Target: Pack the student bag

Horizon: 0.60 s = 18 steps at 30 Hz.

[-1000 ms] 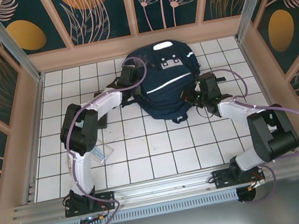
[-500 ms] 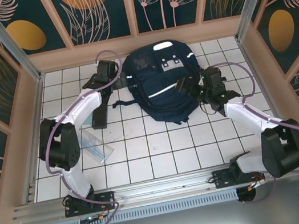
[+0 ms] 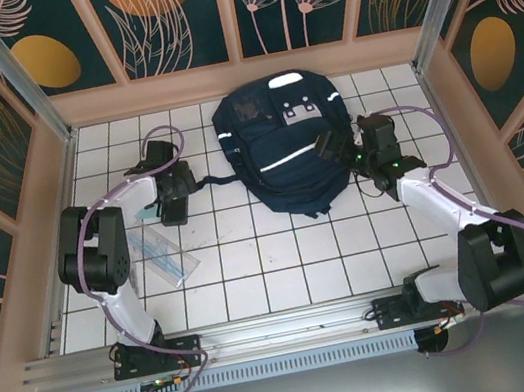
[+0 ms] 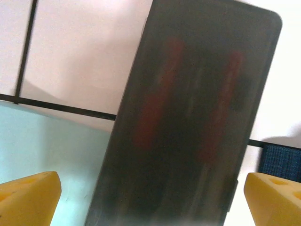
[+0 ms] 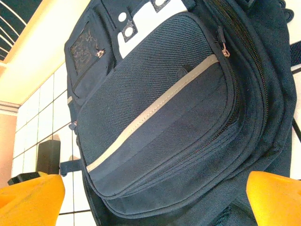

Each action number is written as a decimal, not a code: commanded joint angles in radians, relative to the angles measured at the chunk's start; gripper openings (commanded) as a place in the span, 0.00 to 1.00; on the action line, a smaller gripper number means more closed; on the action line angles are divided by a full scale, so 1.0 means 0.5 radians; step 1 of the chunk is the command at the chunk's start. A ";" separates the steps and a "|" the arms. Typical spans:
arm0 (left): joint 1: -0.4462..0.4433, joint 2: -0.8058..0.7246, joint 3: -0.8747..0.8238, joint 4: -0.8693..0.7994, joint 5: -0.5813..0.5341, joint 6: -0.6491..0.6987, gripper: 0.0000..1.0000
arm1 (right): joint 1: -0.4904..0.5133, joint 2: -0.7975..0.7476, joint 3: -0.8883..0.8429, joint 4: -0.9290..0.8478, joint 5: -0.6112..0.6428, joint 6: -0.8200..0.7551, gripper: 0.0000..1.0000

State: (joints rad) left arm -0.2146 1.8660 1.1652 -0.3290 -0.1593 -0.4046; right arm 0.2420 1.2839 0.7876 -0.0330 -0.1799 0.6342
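Bright even light; the student bag [image 5: 164, 117] sharp, left wrist view blurred.

A white tiled table [image 3: 282, 253] with dark grout lines was seen. The student bag [image 3: 281, 157] was laid flat at its far middle. A dark flat case [image 4: 188, 117] was set just left of the bag, and a clear plastic pouch [image 3: 163, 257] was laid nearer the front, beside the case.

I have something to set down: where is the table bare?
Bare: tiles between the student bag and the near rail, plus both far corners. Crowded: left gripper, dark flat case and clear sleeve left of bag; right gripper at its right.
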 commanded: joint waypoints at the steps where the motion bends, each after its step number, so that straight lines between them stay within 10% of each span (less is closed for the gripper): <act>1: 0.019 0.092 0.048 0.076 0.145 0.026 0.99 | 0.011 0.012 -0.018 0.036 0.017 0.039 0.99; 18: 0.014 0.233 0.270 0.002 0.153 0.085 0.84 | 0.092 0.120 0.039 0.060 0.040 0.087 0.99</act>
State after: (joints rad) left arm -0.2077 1.9854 1.2850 -0.2783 -0.0917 -0.3599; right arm 0.2775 1.3312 0.7776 -0.0261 -0.1825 0.6643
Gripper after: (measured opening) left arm 0.843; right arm 0.989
